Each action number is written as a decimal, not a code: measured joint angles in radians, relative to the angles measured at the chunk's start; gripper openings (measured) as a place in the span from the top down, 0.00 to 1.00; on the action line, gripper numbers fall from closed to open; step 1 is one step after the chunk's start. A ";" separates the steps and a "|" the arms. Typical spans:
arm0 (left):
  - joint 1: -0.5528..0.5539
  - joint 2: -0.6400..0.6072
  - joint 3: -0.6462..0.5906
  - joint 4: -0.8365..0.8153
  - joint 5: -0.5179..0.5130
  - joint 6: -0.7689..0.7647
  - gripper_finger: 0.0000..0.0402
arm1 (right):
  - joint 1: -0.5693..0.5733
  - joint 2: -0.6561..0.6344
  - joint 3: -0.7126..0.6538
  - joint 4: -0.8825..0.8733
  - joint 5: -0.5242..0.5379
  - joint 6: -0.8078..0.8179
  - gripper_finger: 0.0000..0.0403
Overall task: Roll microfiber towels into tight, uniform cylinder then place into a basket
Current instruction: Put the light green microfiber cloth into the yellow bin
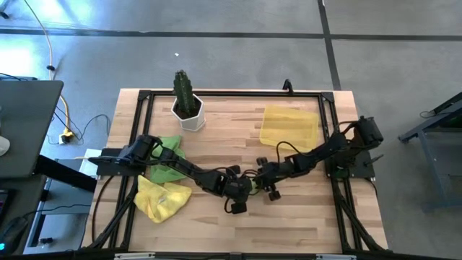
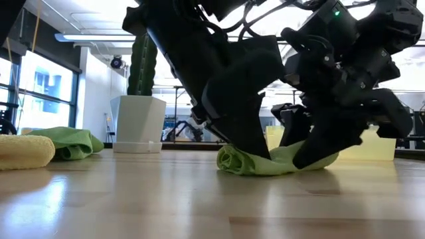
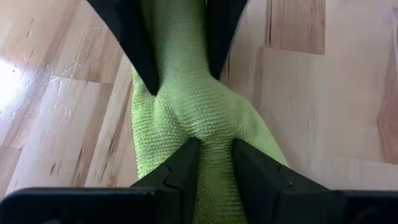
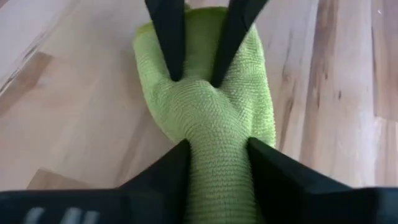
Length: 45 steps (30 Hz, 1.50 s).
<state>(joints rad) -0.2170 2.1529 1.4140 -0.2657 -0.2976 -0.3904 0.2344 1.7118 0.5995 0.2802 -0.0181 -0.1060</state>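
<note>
Towels: none yet in the basket, which lies far right, apparently bare. Nearest, the yellow towel lies unrolled at the near left. At mid-table, one green towel is rolled up, pinched from both ends: left gripper and right gripper each clamp the cloth, arms stretched low, meeting nose to nose. Farther left, a second green towel waits crumpled. Judged: first roll finished.

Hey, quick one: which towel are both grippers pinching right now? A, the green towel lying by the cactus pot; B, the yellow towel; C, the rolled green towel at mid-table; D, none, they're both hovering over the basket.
C: both wrist views show dark fingers closed on the rolled green towel.
</note>
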 joint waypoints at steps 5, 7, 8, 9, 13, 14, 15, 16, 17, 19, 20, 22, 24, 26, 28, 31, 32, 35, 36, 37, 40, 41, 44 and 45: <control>-0.004 -0.027 -0.002 -0.024 0.006 -0.001 0.77 | -0.001 0.000 0.000 -0.013 0.002 0.040 0.90; -0.010 -0.042 -0.002 -0.037 0.008 -0.002 0.77 | -0.001 0.000 -0.001 -0.017 0.002 0.048 0.96; -0.013 -0.049 -0.002 -0.048 0.009 -0.001 0.77 | -0.001 0.000 -0.001 -0.017 0.001 0.049 0.97; -0.016 -0.056 -0.002 -0.048 0.009 -0.001 0.77 | -0.001 0.000 -0.001 -0.018 0.001 0.050 0.96; -0.027 -0.082 -0.002 -0.068 0.007 -0.003 0.77 | -0.001 -0.007 -0.001 -0.023 0.001 0.065 0.95; -0.029 -0.089 -0.002 -0.074 0.007 -0.003 0.77 | -0.001 -0.017 -0.002 -0.033 0.004 0.065 0.97; -0.032 -0.100 -0.002 -0.090 0.006 -0.004 0.77 | -0.001 -0.029 -0.004 -0.049 0.014 0.062 0.98; -0.034 -0.109 -0.002 -0.098 0.002 -0.008 0.77 | -0.004 -0.048 -0.005 -0.075 0.020 0.053 0.98; -0.036 -0.118 0.000 -0.100 0.002 -0.017 0.77 | -0.008 -0.074 -0.007 -0.111 0.022 0.048 0.98; -0.040 -0.142 0.000 -0.138 0.002 -0.041 0.77 | -0.028 -0.131 -0.010 -0.190 0.035 0.041 0.98; -0.041 -0.152 0.000 -0.141 0.002 -0.053 0.77 | -0.039 -0.163 -0.010 -0.234 0.049 0.039 0.98; -0.041 -0.175 0.000 -0.148 0.002 -0.069 0.77 | -0.068 -0.245 -0.009 -0.326 0.100 0.038 0.98; -0.041 -0.198 0.000 -0.152 -0.003 -0.075 0.77 | -0.101 -0.320 -0.007 -0.419 0.164 0.038 0.99; -0.041 -0.217 0.001 -0.152 -0.015 -0.078 0.77 | -0.138 -0.401 -0.008 -0.491 0.225 0.049 0.99; -0.039 -0.232 0.000 -0.155 -0.046 -0.077 0.77 | -0.180 -0.481 -0.006 -0.535 0.279 0.073 0.99; -0.038 -0.253 0.000 -0.162 -0.089 -0.047 0.77 | -0.249 -0.590 -0.006 -0.581 0.356 0.107 0.98; -0.037 -0.256 0.001 -0.151 -0.103 -0.033 0.77 | -0.274 -0.625 -0.006 -0.607 0.370 0.105 0.98; -0.031 -0.259 0.001 -0.146 -0.128 0.010 0.77 | -0.359 -0.689 -0.005 -0.657 0.398 0.101 0.98; -0.030 -0.259 0.000 -0.146 -0.131 0.025 0.77 | -0.390 -0.702 -0.004 -0.692 0.397 0.101 0.98; -0.025 -0.259 0.001 -0.139 -0.130 0.039 0.77 | -0.427 -0.708 -0.005 -0.720 0.397 0.099 0.98; -0.013 -0.259 0.001 -0.143 -0.134 0.071 0.77 | -0.535 -0.694 -0.009 -0.757 0.395 0.087 0.98; -0.006 -0.259 0.001 -0.143 -0.133 0.082 0.77 | -0.572 -0.681 -0.010 -0.763 0.388 0.075 0.98; 0.013 -0.259 0.001 -0.145 -0.135 0.087 0.77 | -0.679 -0.632 -0.010 -0.746 0.316 0.020 0.98; 0.021 -0.259 0.001 -0.147 -0.134 0.087 0.77 | -0.710 -0.611 -0.010 -0.726 0.287 0.003 0.98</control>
<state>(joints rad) -0.1964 1.8938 1.4151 -0.4123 -0.4321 -0.3031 -0.4755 1.1006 0.5892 -0.4456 0.2685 -0.1026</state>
